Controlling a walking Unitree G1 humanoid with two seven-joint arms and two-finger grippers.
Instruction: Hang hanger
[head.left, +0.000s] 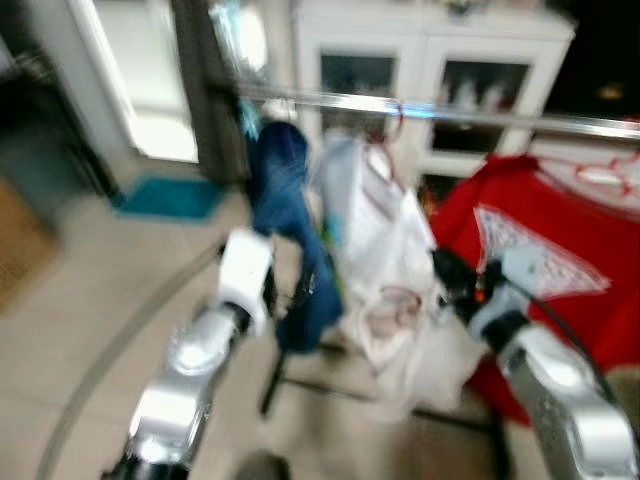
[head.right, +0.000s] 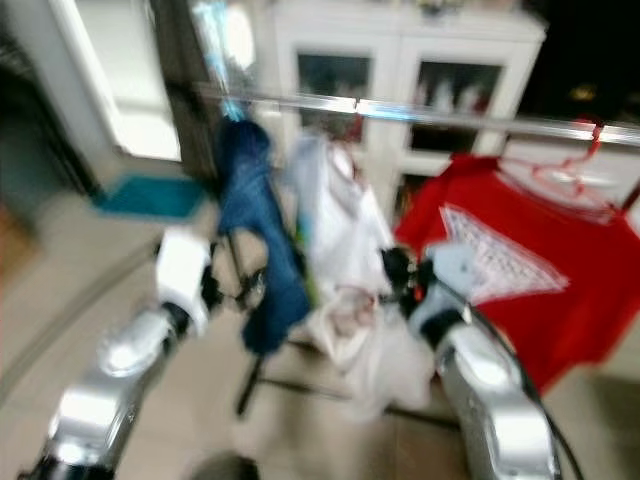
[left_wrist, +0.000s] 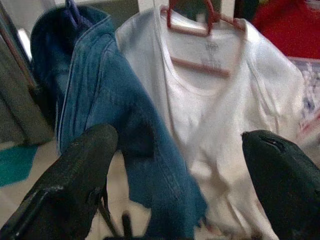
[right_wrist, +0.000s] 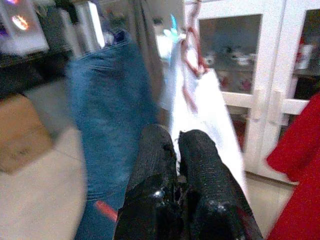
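Pink plastic is what we look for first: the hanger (left_wrist: 200, 37) carries a white T-shirt (left_wrist: 225, 125) and hooks over the silver rail (head.left: 480, 113), above and ahead of both our grippers. Our left gripper (left_wrist: 175, 165) is raised in front of the clothes with its two black fingers (left_wrist: 75, 185) spread wide apart and nothing between them. Straight beyond the gap we see a blue denim garment (left_wrist: 115, 125) on the side of one finger and the white T-shirt on the side of the other, the two garments touching where the denim overlaps the shirt. The hanger sits well above this gripper's fingertips, at the shirt's neckline.

Our right gripper (right_wrist: 177, 142) has its fingers pressed close together; we cannot tell whether a thin edge of cloth is caught between them. Just past its tips hangs the white T-shirt, with the hanger's hook up above. The denim lies to one side of this gripper and a red T-shirt (head.left: 540, 270) to the other, the red one hanging on the same rail. Behind the rail stands a white cabinet (head.left: 430, 70) with glass doors. The head views are blurred, so finer detail escapes us.
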